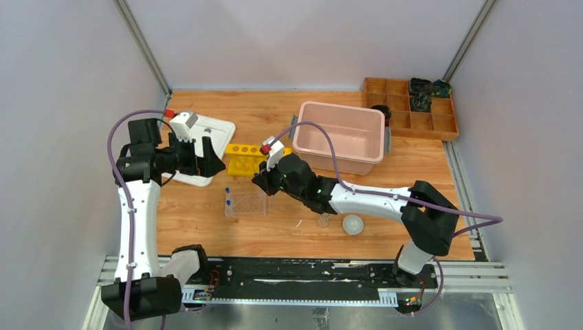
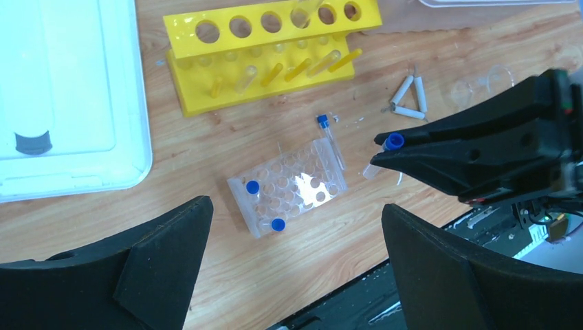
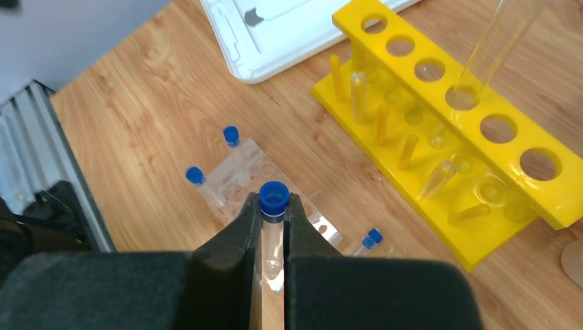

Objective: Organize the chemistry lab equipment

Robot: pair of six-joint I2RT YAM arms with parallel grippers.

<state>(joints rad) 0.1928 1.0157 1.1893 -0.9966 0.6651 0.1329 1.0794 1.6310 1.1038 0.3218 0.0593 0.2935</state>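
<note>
The right tool (image 3: 273, 206) is clenched on a blue-capped tube (image 3: 273, 240), cap sticking out past the fingertips. Everything turns on where the clear rack (image 2: 289, 185) sits from it. Seen from above, the rack lies on the counter (image 1: 206, 234) at about 7 o'clock from that tool, close by and below it. The tube's long axis runs along the fingers and leans, cap uppermost, while the rack's wells face straight up, so I'd say it needs standing up before it goes in. The right tool is the nearer one. The left tool (image 2: 295, 268) hangs wide open and empty at about 10 o'clock from the rack, by the white lid (image 1: 213, 130). A loose tube (image 2: 328, 134) lies flat just beside the rack, toward the yellow rack (image 1: 244, 159). I can read no brand, label or writing anywhere.
</note>
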